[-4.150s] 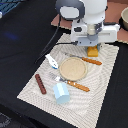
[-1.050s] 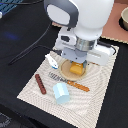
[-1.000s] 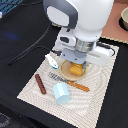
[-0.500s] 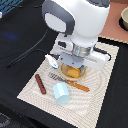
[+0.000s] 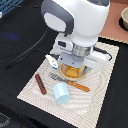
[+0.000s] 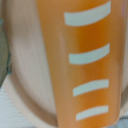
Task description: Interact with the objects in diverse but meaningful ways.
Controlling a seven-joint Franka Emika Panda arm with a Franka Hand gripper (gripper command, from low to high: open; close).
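Ridged orange-yellow block (image 6: 82, 65) lying on the round tan wooden plate (image 5: 66, 74) on the striped cloth placemat (image 5: 95, 105), directly under the lowered gripper (image 5: 73, 62), claw open.

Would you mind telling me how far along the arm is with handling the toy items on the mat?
The orange block has been placed and let go. The gripper is low over the orange block on the round plate; its jaws are open. Left untouched on the mat: the brown stick, the blue cup and the small white piece.
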